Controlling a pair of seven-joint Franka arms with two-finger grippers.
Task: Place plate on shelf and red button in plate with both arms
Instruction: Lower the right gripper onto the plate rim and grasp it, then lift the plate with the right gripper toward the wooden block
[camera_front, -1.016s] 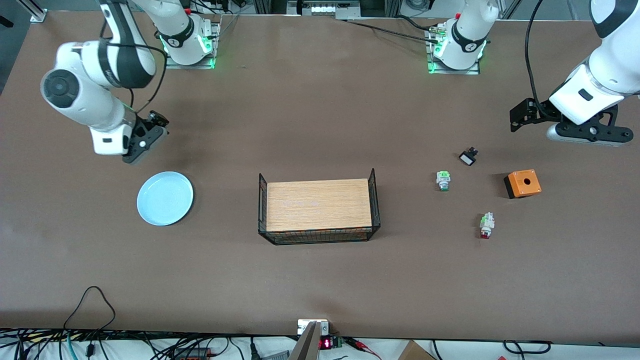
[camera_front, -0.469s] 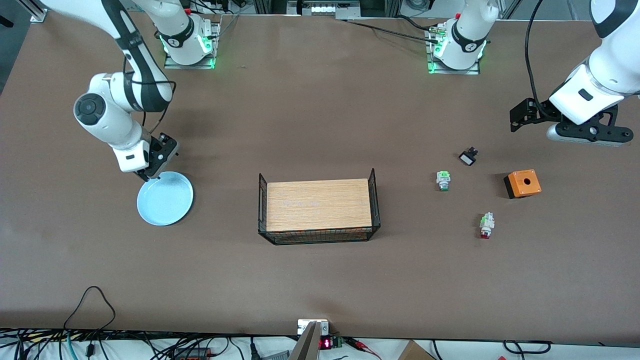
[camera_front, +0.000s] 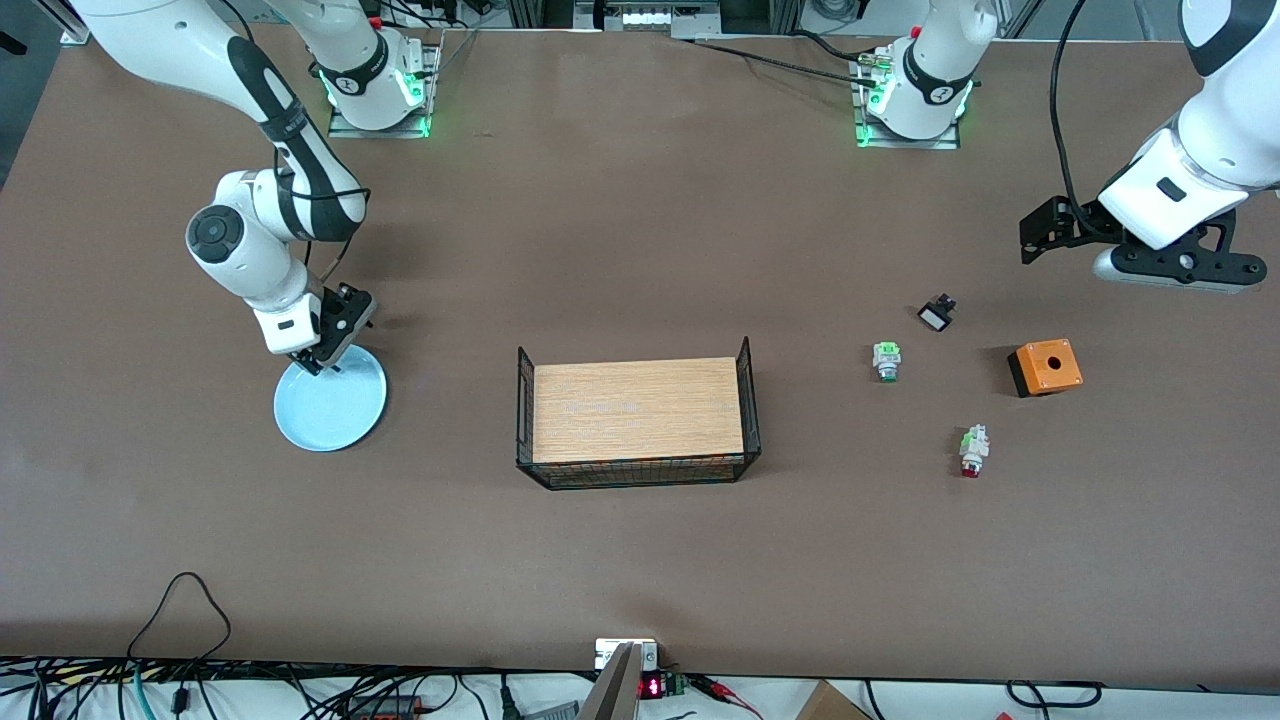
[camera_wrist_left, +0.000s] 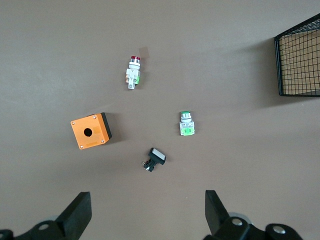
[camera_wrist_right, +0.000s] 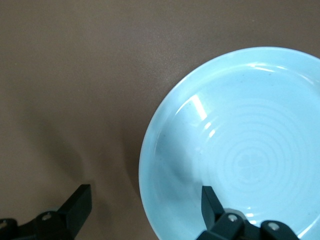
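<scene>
The light blue plate lies flat on the table toward the right arm's end; it also fills much of the right wrist view. My right gripper is open and low over the plate's rim, one finger over the plate, the other over the table. The red button, whitish with a green mark and red cap, lies toward the left arm's end, nearest the front camera of the small parts; it also shows in the left wrist view. My left gripper is open, empty, and waits above the table's end.
A black wire basket with a wooden floor stands mid-table. A green-capped switch, a small black part and an orange box with a hole lie near the red button.
My right arm has swung in and come down from beside the plate until its gripper straddles the plate's rim. The left arm and all the objects have not moved.
</scene>
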